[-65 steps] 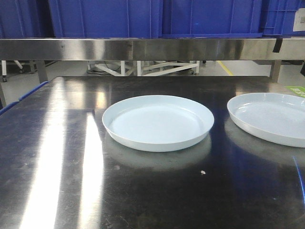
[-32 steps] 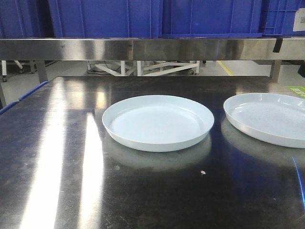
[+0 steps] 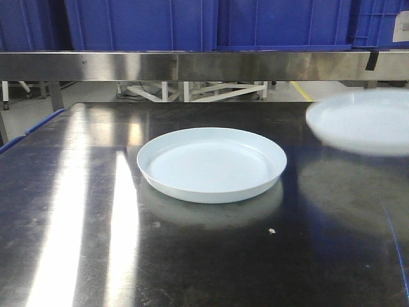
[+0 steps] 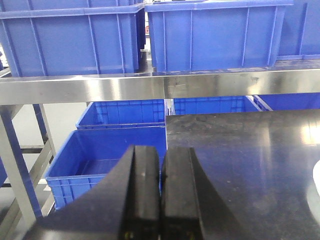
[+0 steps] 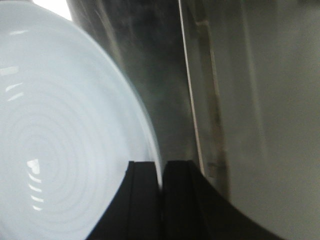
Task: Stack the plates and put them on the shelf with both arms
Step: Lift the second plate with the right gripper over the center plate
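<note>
One pale blue-white plate (image 3: 212, 164) lies flat on the dark steel table (image 3: 77, 211) at its middle. The second plate (image 3: 361, 120) is in the air at the right, blurred, above the table; the front view shows neither arm. In the right wrist view my right gripper (image 5: 161, 172) is shut on this plate's rim (image 5: 75, 125), and the plate fills the left of the frame. My left gripper (image 4: 161, 167) is shut and empty, over the table's left edge. A sliver of a plate (image 4: 317, 181) shows at the right edge of the left wrist view.
A steel shelf bar (image 3: 204, 65) runs across above the table's far edge, with blue bins (image 3: 211, 22) on it. More blue bins (image 4: 107, 160) stand on the floor left of the table. A small white crumb (image 3: 272, 231) lies on the table in front of the plate.
The right plate slid slightly left on the table, then rose off it and now hangs blurred in the air. The middle plate has not moved.
</note>
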Controlling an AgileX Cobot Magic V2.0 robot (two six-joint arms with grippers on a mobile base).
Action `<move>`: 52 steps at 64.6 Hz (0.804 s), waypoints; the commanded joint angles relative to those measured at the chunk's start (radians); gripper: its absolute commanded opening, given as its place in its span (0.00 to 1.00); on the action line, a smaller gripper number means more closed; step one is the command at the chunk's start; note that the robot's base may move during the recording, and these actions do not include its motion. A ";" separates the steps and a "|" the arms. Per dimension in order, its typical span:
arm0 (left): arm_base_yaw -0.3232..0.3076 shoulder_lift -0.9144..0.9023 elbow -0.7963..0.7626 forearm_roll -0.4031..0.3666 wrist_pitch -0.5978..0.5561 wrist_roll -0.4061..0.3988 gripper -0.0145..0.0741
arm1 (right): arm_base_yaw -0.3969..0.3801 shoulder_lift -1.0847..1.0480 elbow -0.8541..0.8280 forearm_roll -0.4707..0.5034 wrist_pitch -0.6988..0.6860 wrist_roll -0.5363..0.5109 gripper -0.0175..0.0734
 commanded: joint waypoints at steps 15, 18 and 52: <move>0.001 0.006 -0.028 -0.003 -0.086 -0.003 0.26 | 0.134 -0.108 -0.035 0.117 -0.010 -0.015 0.25; 0.001 0.006 -0.028 -0.003 -0.086 -0.003 0.26 | 0.180 -0.108 -0.035 0.117 -0.026 -0.015 0.25; 0.001 0.006 -0.028 -0.003 -0.086 -0.003 0.26 | 0.515 0.042 -0.035 0.118 -0.167 0.021 0.26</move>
